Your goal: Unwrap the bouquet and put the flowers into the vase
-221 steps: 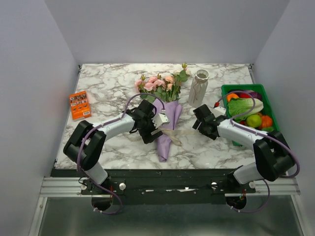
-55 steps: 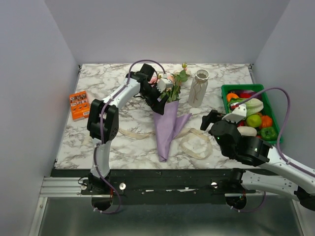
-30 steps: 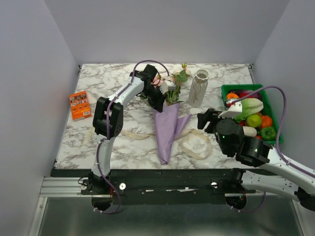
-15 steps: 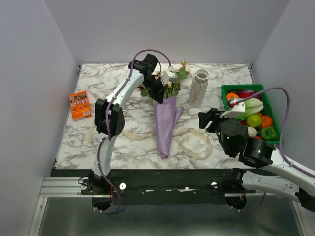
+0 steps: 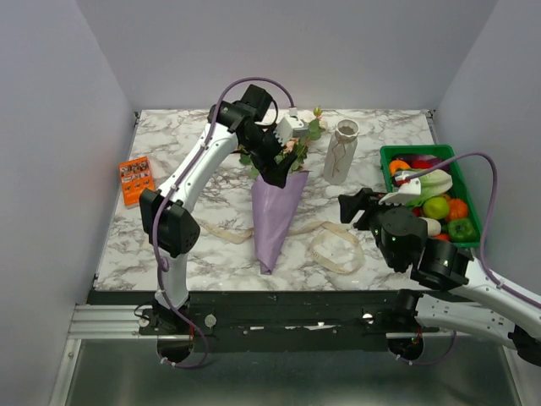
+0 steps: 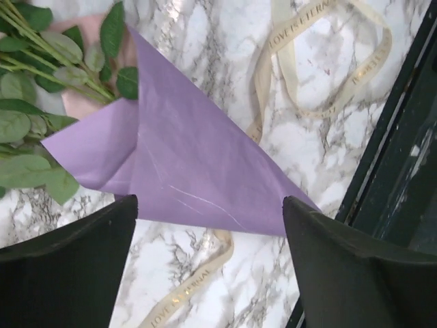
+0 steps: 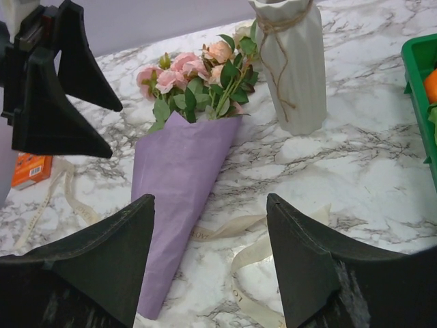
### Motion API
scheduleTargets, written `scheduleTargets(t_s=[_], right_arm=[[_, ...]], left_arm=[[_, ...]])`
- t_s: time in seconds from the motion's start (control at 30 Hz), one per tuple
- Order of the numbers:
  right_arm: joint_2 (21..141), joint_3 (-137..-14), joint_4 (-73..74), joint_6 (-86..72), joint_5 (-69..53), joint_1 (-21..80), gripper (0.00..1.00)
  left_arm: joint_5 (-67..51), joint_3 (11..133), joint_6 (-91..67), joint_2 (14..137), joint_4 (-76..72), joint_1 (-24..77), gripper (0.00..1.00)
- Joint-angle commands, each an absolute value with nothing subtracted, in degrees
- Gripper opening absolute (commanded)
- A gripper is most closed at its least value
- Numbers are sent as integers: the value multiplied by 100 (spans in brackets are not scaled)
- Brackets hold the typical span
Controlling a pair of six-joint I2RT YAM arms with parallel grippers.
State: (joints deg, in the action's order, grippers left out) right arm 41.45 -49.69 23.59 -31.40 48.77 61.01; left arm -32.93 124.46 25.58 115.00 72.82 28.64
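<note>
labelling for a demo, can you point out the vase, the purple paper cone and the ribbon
vase (image 7: 292, 75), right wrist view, mid body
purple paper cone (image 7: 179, 171), right wrist view, middle of the outer paper
ribbon (image 6: 298, 20), left wrist view, lettered stretch of the loop

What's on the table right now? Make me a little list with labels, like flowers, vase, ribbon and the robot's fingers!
flowers: pink and peach roses, inside the purple paper cone, lying on the table
vase: white, upright, beside the flowers, no flowers in it
ribbon: beige, untied, loose on the table
left fingers: open, above the paper cone, holding nothing
right fingers: open, holding nothing
also there: green crate of vegetables, orange packet
</note>
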Motion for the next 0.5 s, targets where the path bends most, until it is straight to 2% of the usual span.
scheduleTargets(t_s=[0.0, 0.13, 0.3, 0.47], right_arm=[[4166, -4931, 2259, -3032, 4825, 6082, 76], [4175, -4939, 2250, -2971, 4755, 6073, 77], [4263, -4983, 2189, -2883, 4676, 6073, 77], [4368, -5028, 2145, -2839, 4518, 6073, 75]], left_arm=[[-3068, 11394, 2766, 11233, 6856, 2813, 99], [-3321, 11127, 3163, 11478, 6794, 2393, 99], [-4498, 11338, 3945, 11970, 7040, 1882, 99], [-4711, 11320, 4218, 12137, 6812, 1767, 99]])
